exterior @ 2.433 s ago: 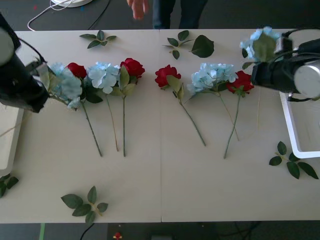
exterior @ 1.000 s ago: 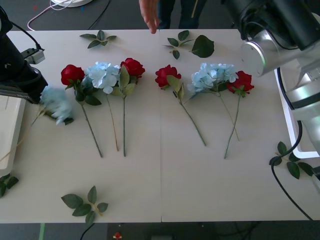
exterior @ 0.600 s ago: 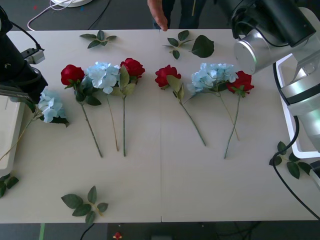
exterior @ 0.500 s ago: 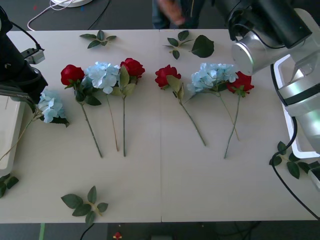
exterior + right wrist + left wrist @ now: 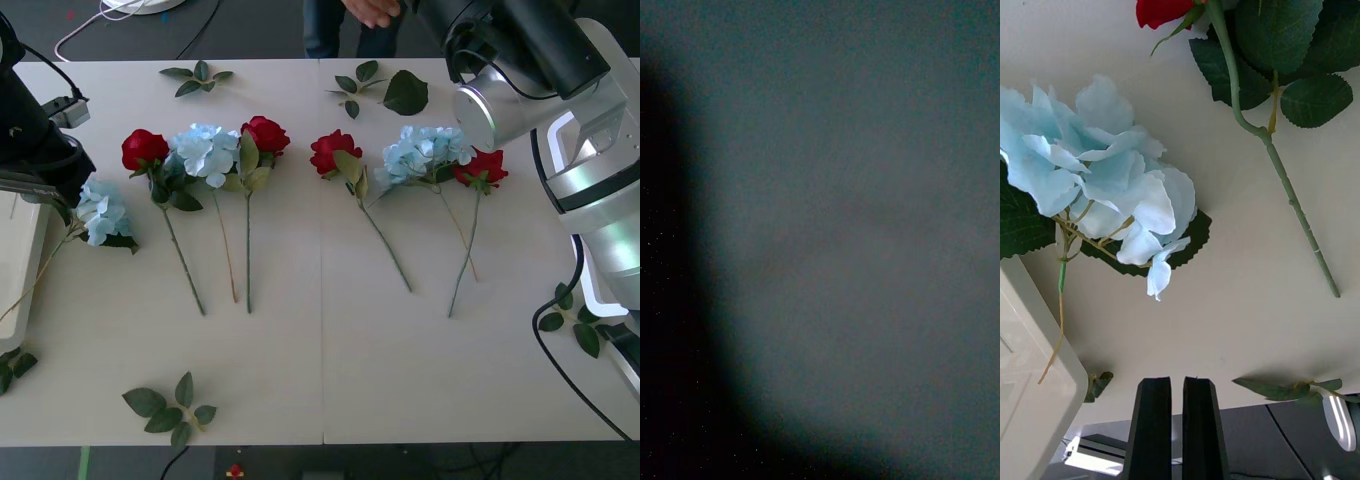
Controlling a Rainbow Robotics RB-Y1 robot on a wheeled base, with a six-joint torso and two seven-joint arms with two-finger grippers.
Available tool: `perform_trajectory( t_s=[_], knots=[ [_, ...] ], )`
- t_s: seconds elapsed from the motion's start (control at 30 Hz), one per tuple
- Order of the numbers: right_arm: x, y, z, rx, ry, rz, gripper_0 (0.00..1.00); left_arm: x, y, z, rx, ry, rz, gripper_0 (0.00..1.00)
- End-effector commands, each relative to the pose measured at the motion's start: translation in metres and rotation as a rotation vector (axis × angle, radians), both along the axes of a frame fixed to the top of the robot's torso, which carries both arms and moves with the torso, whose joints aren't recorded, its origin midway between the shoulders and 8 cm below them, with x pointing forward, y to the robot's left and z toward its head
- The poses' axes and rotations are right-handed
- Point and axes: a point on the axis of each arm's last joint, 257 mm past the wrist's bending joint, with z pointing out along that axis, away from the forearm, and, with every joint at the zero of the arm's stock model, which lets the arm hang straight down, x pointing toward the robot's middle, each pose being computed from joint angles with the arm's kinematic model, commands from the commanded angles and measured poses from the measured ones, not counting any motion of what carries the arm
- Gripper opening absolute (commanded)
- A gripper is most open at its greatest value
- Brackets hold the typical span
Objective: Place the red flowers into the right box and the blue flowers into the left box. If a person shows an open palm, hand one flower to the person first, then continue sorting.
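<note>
Several red flowers (image 5: 333, 150) and blue flowers (image 5: 425, 152) lie in a row across the table, heads toward the far edge. One blue flower (image 5: 100, 212) lies beside the left box (image 5: 15, 262), its stem reaching over the box rim. My left arm (image 5: 35, 140) hovers just behind it. In the left wrist view my left gripper (image 5: 1176, 384) is shut on nothing, with that blue flower (image 5: 1097, 180) and a red flower's stem (image 5: 1277, 150) beyond it. My right arm (image 5: 520, 60) is raised over the far right of the table, reaching toward a person's hand (image 5: 370, 10).
The right box (image 5: 590, 298) shows as a white rim behind my right arm. Loose leaf sprigs lie at the far edge (image 5: 195, 78), at the near left (image 5: 170, 405) and near the right box (image 5: 585, 325). The table's near half is open.
My left gripper let go of its blue flower, which dropped beside the left box. My right arm, which held a blue flower, lifted and swung toward the person at the far edge.
</note>
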Motion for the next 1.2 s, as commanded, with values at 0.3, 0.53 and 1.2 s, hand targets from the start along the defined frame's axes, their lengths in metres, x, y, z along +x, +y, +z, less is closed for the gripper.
perform_trajectory(
  t_s=[0.3,0.53,1.2],
  knots=[
    [-0.0135,0.0240,0.0296,0.003,-0.055,0.038,0.71,0.0076,0.0123,0.0314,0.012,-0.050,0.034,0.03],
    [-0.0136,0.0241,0.0296,0.012,-0.048,0.045,1.00,0.0076,0.0123,0.0314,0.012,-0.050,0.034,0.03],
    [-0.0085,0.0207,0.0231,0.013,-0.013,0.040,1.00,0.0076,0.0123,0.0314,0.012,-0.050,0.034,0.94]
  ],
)
